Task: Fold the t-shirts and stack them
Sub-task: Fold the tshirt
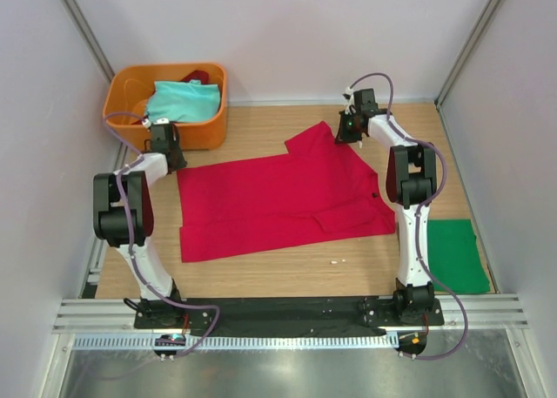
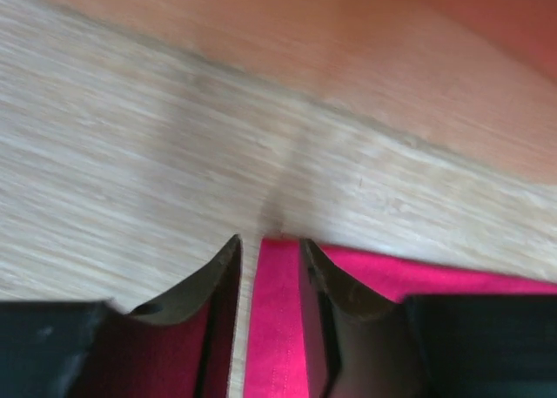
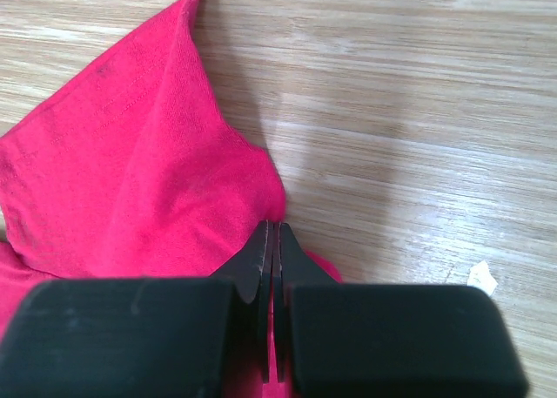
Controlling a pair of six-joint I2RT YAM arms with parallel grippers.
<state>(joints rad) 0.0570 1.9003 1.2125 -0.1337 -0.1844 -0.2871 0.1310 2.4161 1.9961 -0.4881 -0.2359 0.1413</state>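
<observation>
The red t-shirt (image 1: 278, 202) lies spread across the middle of the counter (image 1: 261, 132). Its long lower edge runs slightly uphill from lower left towards the right, and one sleeve points up towards the upper right.

The left hand (image 1: 165, 145) sits at the shirt's upper-left corner. In the left wrist view its fingers (image 2: 218, 280) stand a little apart, with a strip of red cloth (image 2: 274, 328) lying between them. A sliver of wood shows beside that strip, so the cloth is not clamped.

The right hand (image 1: 351, 128) is at the sleeve tip in the upper right. Its fingers (image 3: 261, 259) are pressed tight together on a pinch of the red cloth (image 3: 130, 172), which rises in a peaked fold to their left.

An orange bin (image 1: 130, 84) fills the upper-left corner just behind the left hand, holding a teal shirt (image 1: 183, 102) and something dark red (image 1: 196, 74). A folded green shirt (image 1: 457, 254) lies at the lower right, apart from the red hem.

Bare wood runs along the back between the bin and the right hand, and as a band below the shirt's lower edge, where a small white scrap (image 1: 338, 261) rests. Walls close in on the left, the back and the right.
</observation>
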